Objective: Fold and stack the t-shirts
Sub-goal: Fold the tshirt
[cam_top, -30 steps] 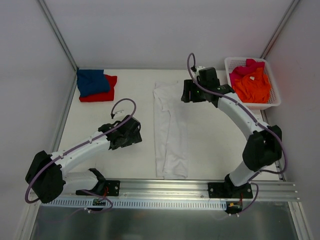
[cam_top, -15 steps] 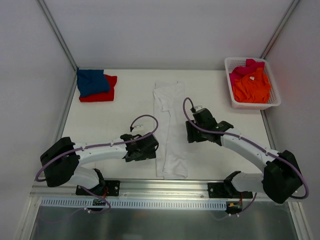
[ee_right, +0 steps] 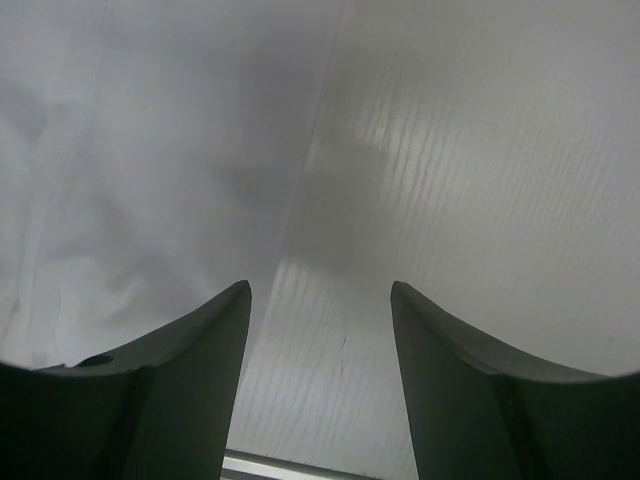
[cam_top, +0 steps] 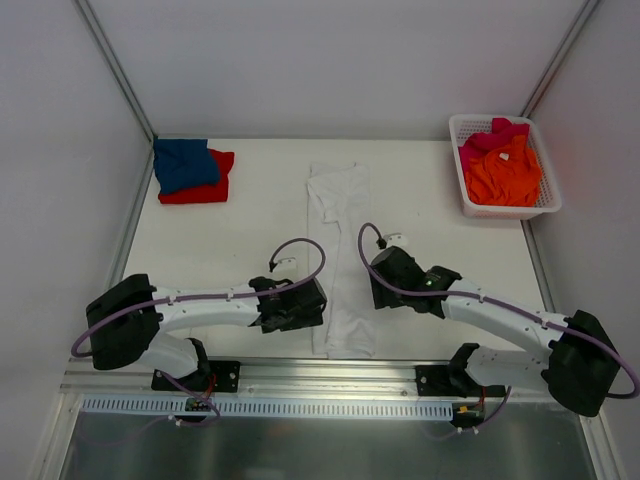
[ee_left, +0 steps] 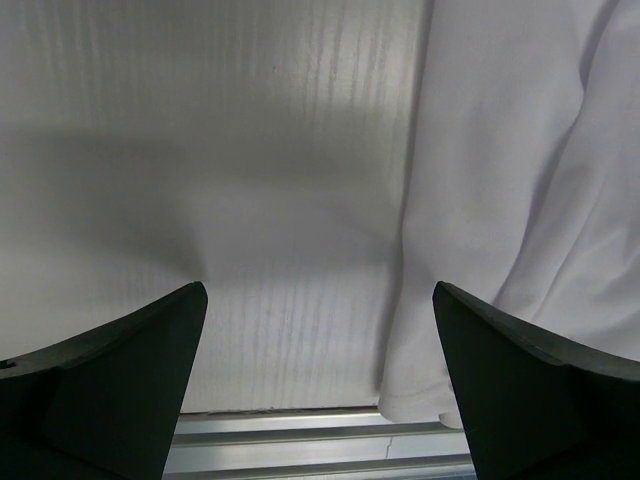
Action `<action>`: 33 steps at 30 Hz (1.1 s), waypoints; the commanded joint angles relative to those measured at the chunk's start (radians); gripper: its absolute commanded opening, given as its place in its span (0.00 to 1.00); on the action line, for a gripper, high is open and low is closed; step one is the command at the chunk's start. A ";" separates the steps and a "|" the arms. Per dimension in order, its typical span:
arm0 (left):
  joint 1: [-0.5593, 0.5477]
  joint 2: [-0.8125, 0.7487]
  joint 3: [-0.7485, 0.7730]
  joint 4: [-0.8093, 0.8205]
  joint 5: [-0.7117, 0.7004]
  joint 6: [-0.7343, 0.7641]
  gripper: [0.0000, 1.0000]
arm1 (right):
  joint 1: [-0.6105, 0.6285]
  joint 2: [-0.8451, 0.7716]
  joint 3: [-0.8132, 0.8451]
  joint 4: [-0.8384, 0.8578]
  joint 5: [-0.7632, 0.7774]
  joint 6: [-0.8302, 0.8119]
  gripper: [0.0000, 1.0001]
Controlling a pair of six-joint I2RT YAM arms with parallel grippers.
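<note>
In the far left corner of the counter (cam_top: pixel 262 192), the blue t-shirt (cam_top: pixel 183 163) is lying on the red t-shirt (cam_top: pixel 208 190). The left pincer (ee_left: pixel 320 292) is hovering released, empty, just beside the left edge of the white t-shirt (cam_top: pixel 340 255), which is lying as a long folded strip down the middle, while the right pincer (ee_right: pixel 320 290) is hovering released and empty at its right edge. Far right, the orange t-shirt (cam_top: pixel 506 172) and pink t-shirt (cam_top: pixel 496 133) are sitting in the white basket (cam_top: pixel 512 212).
</note>
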 commanded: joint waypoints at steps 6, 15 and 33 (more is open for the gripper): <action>-0.104 -0.048 -0.020 0.036 -0.015 -0.124 0.98 | 0.183 -0.033 -0.036 -0.103 0.204 0.203 0.62; -0.115 -0.284 -0.267 0.232 -0.016 -0.176 0.98 | 0.302 -0.279 -0.160 -0.050 0.258 0.376 0.62; -0.115 -0.205 -0.358 0.430 0.007 -0.227 0.93 | 0.324 -0.692 -0.481 0.048 0.167 0.611 0.62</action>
